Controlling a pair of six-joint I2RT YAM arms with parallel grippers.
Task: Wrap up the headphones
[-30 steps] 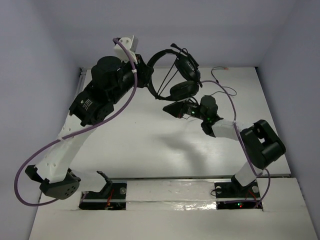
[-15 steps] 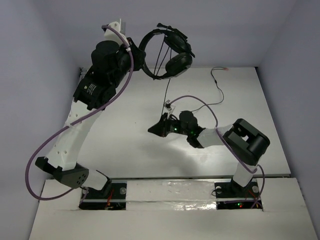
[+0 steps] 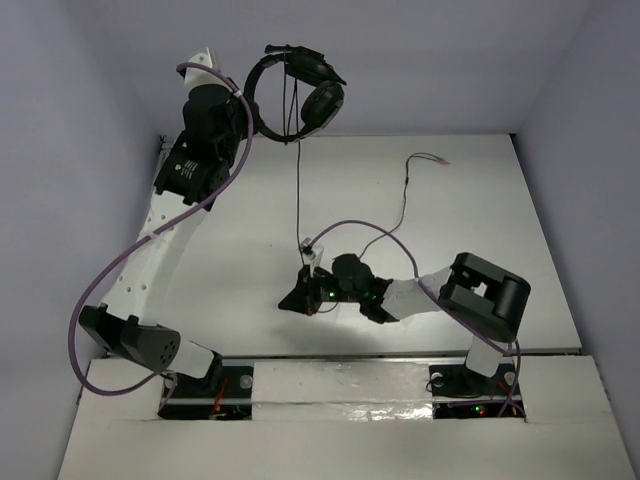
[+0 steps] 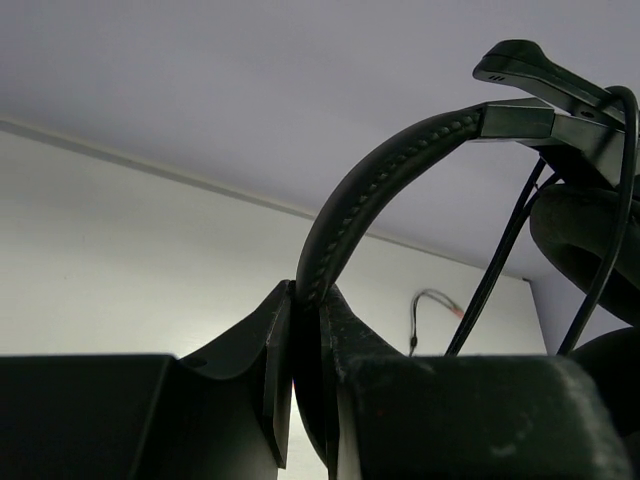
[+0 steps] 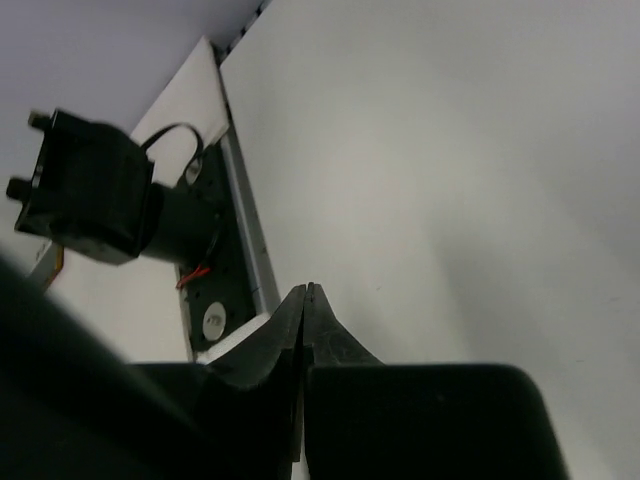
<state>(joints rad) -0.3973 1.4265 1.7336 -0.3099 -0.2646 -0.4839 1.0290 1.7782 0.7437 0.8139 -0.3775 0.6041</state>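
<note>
My left gripper (image 4: 308,300) is clamped on the headphones (image 3: 324,100) at the headband, high above the table (image 3: 220,240), my right gripper (image 5: 304,296) is pressed together near the tabletop, and my arm label (image 3: 182,168) is too small to read.

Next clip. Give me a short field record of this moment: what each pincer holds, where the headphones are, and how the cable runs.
left pincer: shut on the headband, up high
headphones: in the air, off the table
cable: long run hangs down toward the right arm's wrist
plug: on the table, far right
right pincer: shut, low near the table; no cable visible between its tips
</note>
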